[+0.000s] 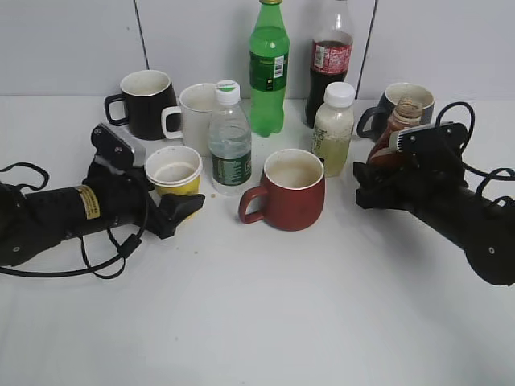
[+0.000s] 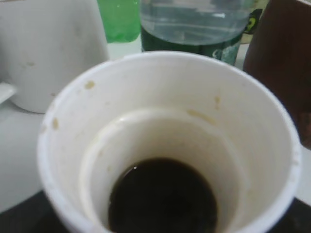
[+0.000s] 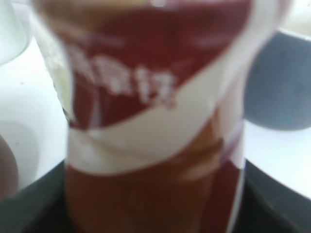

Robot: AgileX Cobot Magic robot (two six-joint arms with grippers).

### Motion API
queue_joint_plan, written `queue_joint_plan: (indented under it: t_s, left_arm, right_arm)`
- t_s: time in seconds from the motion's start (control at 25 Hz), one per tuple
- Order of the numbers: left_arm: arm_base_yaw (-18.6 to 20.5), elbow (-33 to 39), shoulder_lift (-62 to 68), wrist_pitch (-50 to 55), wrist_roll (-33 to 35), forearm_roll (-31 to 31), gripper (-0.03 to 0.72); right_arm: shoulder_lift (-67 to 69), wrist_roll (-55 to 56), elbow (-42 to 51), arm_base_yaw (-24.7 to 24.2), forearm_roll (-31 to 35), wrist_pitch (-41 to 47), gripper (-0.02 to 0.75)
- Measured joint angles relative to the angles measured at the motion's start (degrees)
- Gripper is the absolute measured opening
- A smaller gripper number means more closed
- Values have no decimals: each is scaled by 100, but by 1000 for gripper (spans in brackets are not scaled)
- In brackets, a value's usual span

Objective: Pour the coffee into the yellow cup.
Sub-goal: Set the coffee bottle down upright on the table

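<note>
Reaching for the cup at near left, the left gripper looked open; the right gripper held the coffee far right. Crossing the red mug risked spilling.

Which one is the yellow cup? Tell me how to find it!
Look on the left of the white table, where the left gripper lies. The yellow cup sits between its fingers, in front of the white mug and left of the water bottle. It is the only small cup with no handle, yellow outside and white inside.
</note>
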Motion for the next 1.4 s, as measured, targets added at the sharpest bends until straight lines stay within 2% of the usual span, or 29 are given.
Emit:
queue_joint_plan:
  t_s: [0.2,0.4,0.64,0.88,1.08,1.4]
  left_arm:
    - [0,240,-67,-24,0,-31,601]
    - [0,487,-243,-63,0,-244,601]
    - [0,789,-310,-68,0,-575,601]
    - [0,1162,-640,-41,0,-751,600]
    - [0,1673,-1244,162,134,-820,592]
    - [0,1878,-2488,1838,141,-1560,588]
  right_arm:
    - [179,-1,-32,0,-5,-37,504]
    - [186,-1,-51,0,47,-154,619]
    - [162,-6,-54,0,102,-3,641]
    - [-175,-6,89,0,110,783,640]
    - [-581,-1,169,0,110,2111,628]
    - [-1746,161,174,0,110,4194,605]
